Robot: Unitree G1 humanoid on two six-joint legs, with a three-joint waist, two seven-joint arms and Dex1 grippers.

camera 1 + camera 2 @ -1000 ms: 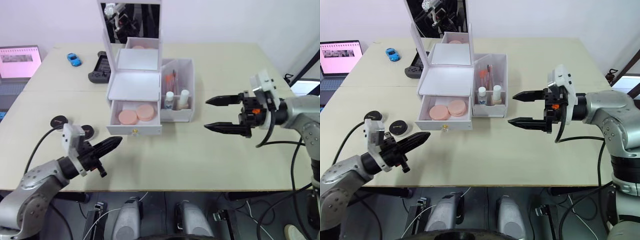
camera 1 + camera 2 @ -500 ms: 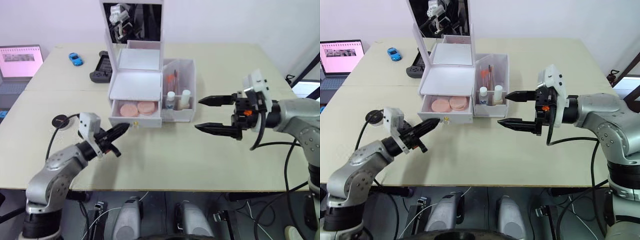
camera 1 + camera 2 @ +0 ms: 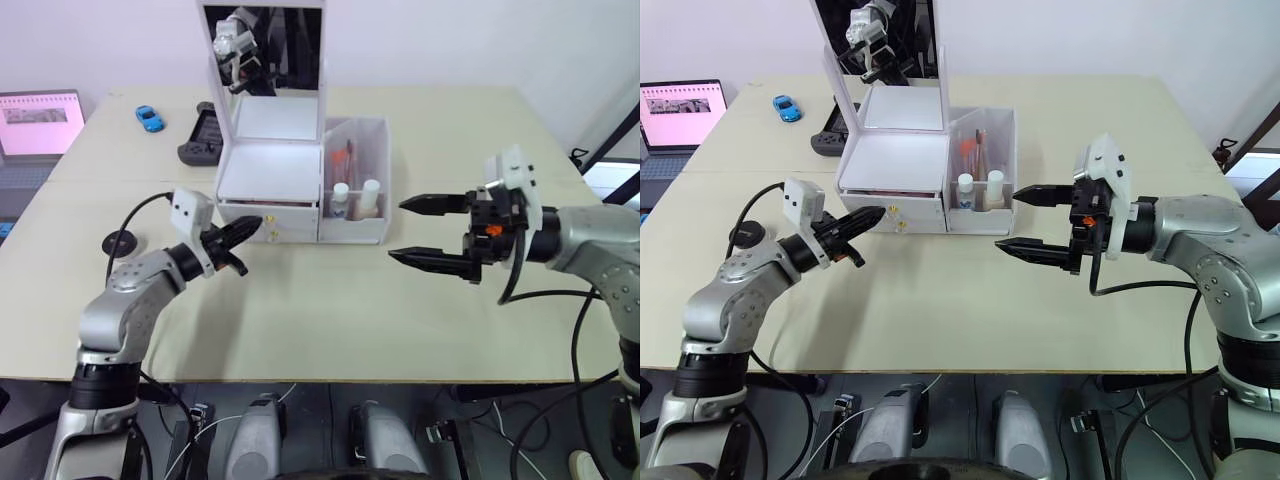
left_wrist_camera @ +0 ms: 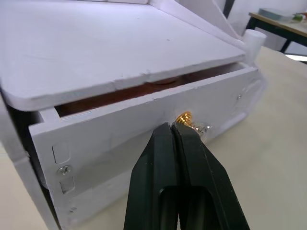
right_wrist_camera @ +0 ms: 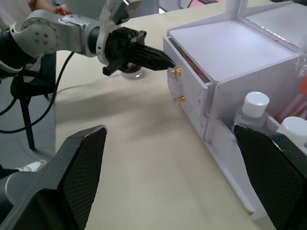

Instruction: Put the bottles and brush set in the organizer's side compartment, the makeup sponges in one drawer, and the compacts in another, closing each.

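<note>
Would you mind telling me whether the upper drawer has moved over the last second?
Yes. The upper drawer has slid back into the organizer, its front now nearly flush with the side compartment. The shut left claw is at its gold knob.

From the head we look down over the table point(image 3: 330, 300); both wrist cameras sit close, sharing the organizer's drawer point(image 4: 144, 129) front.

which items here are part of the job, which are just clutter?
Job:
- white cosmetic organizer, top drawer nearly shut
- two white-capped bottles and brush set in its side compartment
- black round compact on the table
- left hand, shut, at the drawer's gold knob
- right hand, open

Clutter:
- blue toy car
- black game controller
- laptop
</note>
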